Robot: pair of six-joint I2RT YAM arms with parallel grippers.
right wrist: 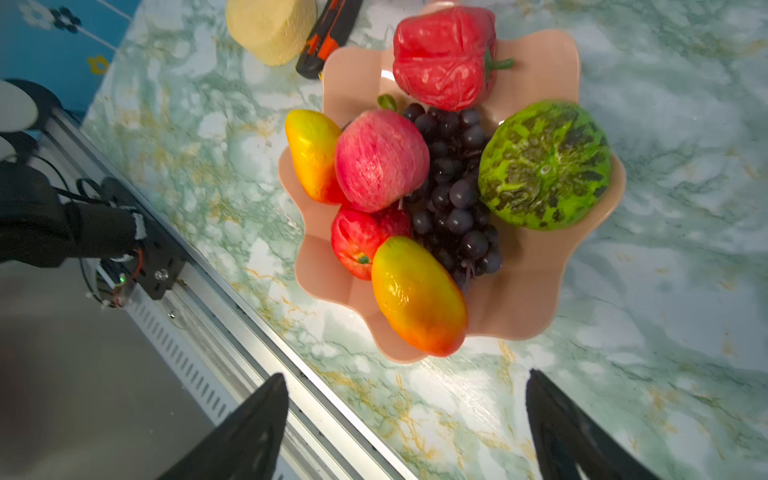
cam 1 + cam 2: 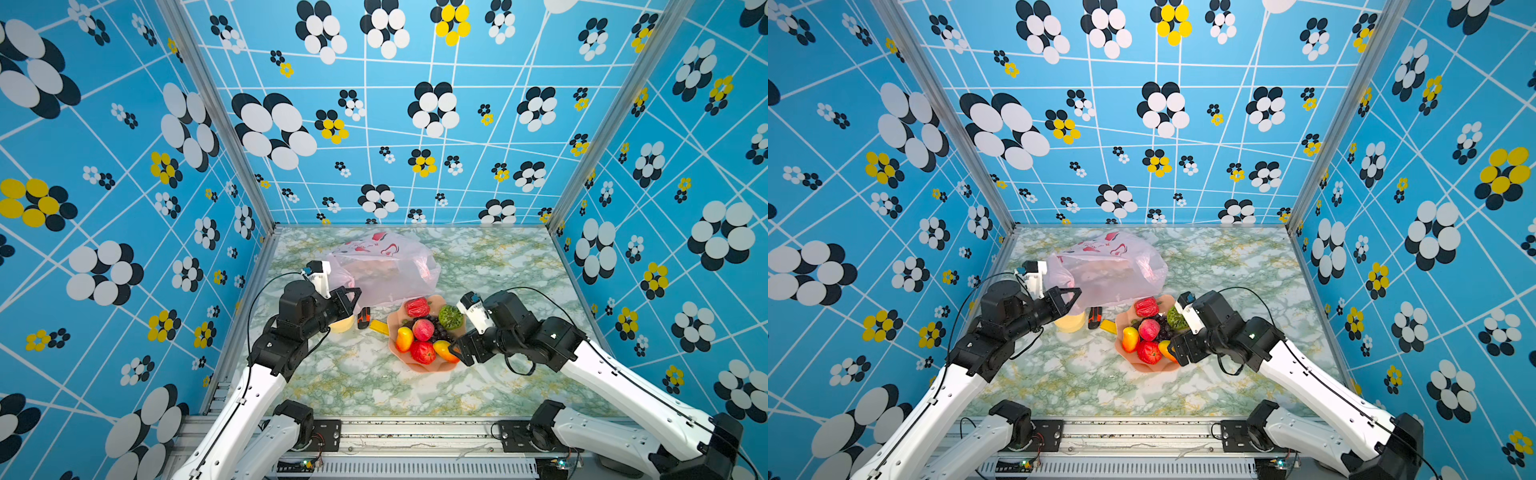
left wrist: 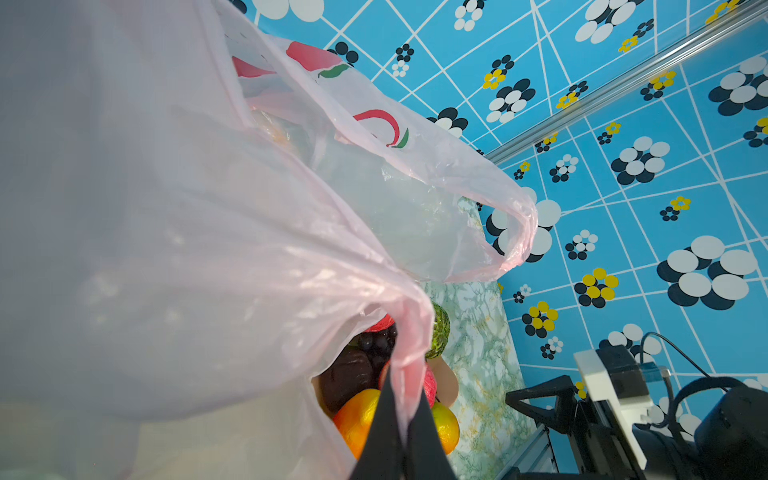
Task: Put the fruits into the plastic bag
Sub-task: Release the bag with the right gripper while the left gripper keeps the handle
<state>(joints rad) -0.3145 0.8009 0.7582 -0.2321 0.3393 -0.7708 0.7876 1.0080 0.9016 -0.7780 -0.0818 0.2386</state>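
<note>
A green-and-white marbled surface (image 2: 353, 382) is carrying a crinkly translucent pale-pink plastic bag (image 2: 390, 270) at the back, its edge being pinched by the closed left fingers (image 3: 382, 440). Just in front, glossy toy fruits (image 2: 424, 330) are sitting in a salmon-pink scalloped bowl (image 2: 417, 368), beside the spread-apart, empty right fingers (image 1: 257, 424).

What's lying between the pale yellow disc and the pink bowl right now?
Two things, seen in both top views: an orange-and-black cutter next to the disc, then a small flat yellow piece by the bowl.
</note>
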